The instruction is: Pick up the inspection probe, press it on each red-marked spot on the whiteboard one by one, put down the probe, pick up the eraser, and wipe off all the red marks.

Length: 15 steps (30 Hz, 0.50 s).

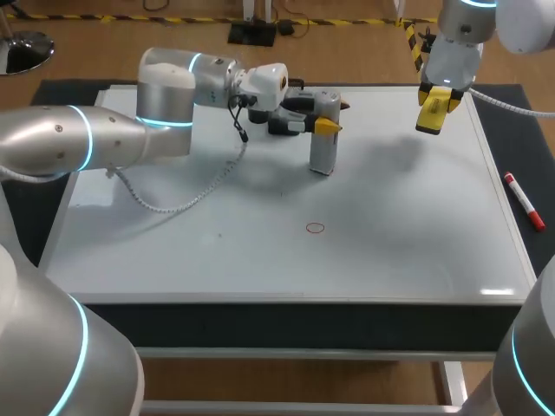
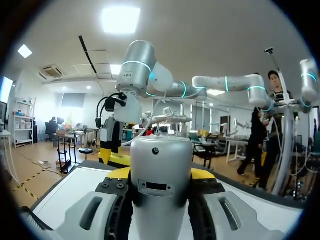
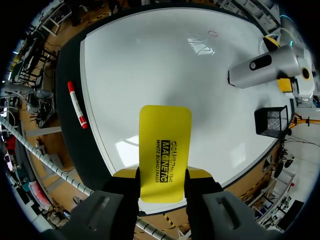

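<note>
The silver inspection probe (image 1: 323, 147) stands upright with its lower end on the whiteboard (image 1: 408, 243), toward the far middle. My left gripper (image 1: 323, 122) is shut on its upper part; in the left wrist view the probe (image 2: 161, 180) fills the gap between the yellow-tipped fingers of the left gripper (image 2: 161, 175). One small red ring mark (image 1: 315, 228) lies nearer the front, apart from the probe. My right gripper (image 1: 434, 113) hangs above the far right of the board, shut on the yellow eraser (image 1: 433, 111). The right wrist view shows the eraser (image 3: 165, 155) in the right gripper (image 3: 162, 172), with the probe (image 3: 265, 67) and the mark (image 3: 213, 33) ahead.
A red marker pen (image 1: 524, 201) lies on the dark mat just past the board's right edge, also visible from the right wrist as the marker (image 3: 77, 105). The left arm's white cable (image 1: 186, 201) droops onto the board's left part. A dark mat (image 1: 512, 113) borders the board.
</note>
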Tool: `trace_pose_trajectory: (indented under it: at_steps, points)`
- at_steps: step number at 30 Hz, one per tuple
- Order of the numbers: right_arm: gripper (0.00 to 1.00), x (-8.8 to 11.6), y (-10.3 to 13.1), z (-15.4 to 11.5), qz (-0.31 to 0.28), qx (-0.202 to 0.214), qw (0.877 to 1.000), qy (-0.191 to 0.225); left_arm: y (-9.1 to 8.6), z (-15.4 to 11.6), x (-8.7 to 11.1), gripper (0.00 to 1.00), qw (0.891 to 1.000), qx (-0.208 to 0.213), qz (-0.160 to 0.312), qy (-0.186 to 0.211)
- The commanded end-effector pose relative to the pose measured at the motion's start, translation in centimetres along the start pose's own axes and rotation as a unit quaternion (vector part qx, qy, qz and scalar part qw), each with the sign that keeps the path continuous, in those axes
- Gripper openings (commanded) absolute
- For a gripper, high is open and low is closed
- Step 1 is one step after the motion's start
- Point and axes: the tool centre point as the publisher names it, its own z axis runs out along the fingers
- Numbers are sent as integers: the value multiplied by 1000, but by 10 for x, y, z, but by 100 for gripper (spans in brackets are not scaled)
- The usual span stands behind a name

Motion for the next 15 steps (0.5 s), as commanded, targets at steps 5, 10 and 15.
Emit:
trace_pose_trajectory:
  at_steps: [5, 10, 15]
  points:
    - [0, 1, -1, -1, -1, 0, 1000, 1, 3, 1, 2, 0, 1000, 1, -1, 2]
    - [0, 1, -1, -1, -1, 0, 1000, 1, -8, -2, 3, 0, 1000, 0, 6, -2]
    - [0, 1, -1, -1, -1, 0, 1000, 1, -27, -17, 9, 0, 1000, 0, 16, -17]
